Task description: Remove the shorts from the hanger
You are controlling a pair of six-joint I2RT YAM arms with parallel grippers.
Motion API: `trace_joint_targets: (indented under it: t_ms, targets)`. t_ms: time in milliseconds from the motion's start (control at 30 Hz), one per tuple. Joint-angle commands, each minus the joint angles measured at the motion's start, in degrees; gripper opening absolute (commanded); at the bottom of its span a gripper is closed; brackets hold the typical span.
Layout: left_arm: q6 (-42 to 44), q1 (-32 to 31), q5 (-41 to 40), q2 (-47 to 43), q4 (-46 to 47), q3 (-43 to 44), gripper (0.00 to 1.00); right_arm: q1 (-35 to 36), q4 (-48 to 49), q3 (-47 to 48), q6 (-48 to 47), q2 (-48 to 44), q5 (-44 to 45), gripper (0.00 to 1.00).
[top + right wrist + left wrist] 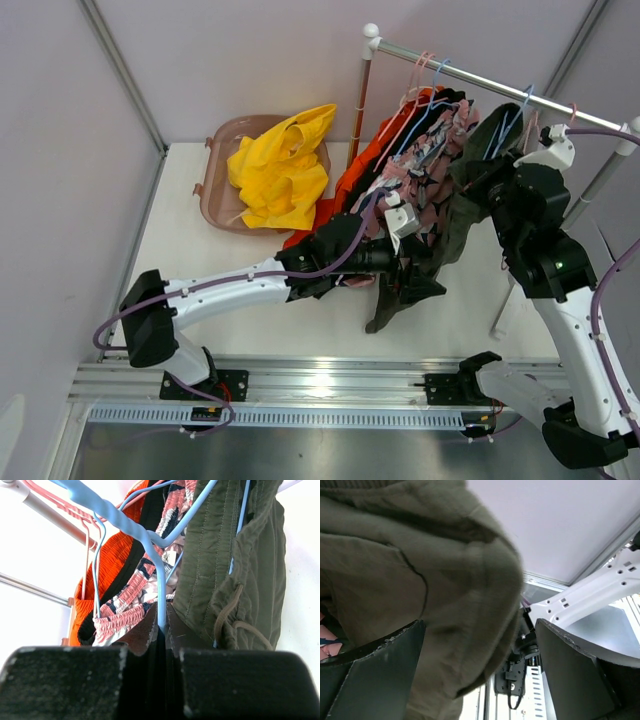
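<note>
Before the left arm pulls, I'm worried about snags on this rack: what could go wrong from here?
1. The left tool is open around the olive-green shorts; a shallow bite may slip off the cloth.
2. The right tool pinches only thin wire of the blue hanger, which may twist or slide when pulled.
3. The patterned shorts hang right beside the olive pair and could be dragged along.

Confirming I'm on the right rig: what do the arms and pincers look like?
Left arm and right arm: white links, black joints, purple cables. Left pincer and right pincer: broad, flat black fingers.
</note>
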Motion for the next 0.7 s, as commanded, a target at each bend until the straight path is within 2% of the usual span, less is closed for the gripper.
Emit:
trace_joint_targets:
  t_ms: [0,67,100,133,167,200,400,500,667]
  targets:
    - [-1.1,-0.29,-0.62,2.14,4.48,2.35,0.92,-0.16,3.47,1.27,1.31,-2.06,1.23,0.0]
    - [-1.37,-0.29,-0.35,2.85,5.62,2.7,0.75,-0.42,3.03,1.45,1.66,-2.33,1.05,0.0]
    - [-1.63,-0.29,-0.44,3.2,5.89,2.87,0.61,-0.51,2.86,1.45,1.66,-2.33,0.88,0.0]
    - [-1.72,-0.29,-0.96,3.64,6.06,2.96,0.28,-0.86,2.77,1.36,1.92,-2.33,0.53,0.0]
    - [-2.16,-0.29,-1.58,3.82,5.8,2.88,0.09,-1.04,2.51,1.36,2.01,-2.5,0.26,0.0]
    - [-2.42,-0.29,-2.54,3.65,5.45,2.79,0.0,-1.13,2.33,1.19,2.1,-2.68,0.17,0.0]
    - [-2.77,-1.25,-5.61,-4.34,4.49,-4.5,0.0,-4.64,1.89,1.1,2.1,-2.77,-1.4,0.0]
    - [-2.25,-4.5,-9.21,-11.35,3.43,-10.56,0.0,-7.44,1.89,1.97,1.49,-1.63,-3.42,0.0]
    - [-1.98,-15.21,-18.36,-21.39,2.11,-19.35,0.0,-11.93,1.27,5.05,0.52,1.27,-6.85,0.0]
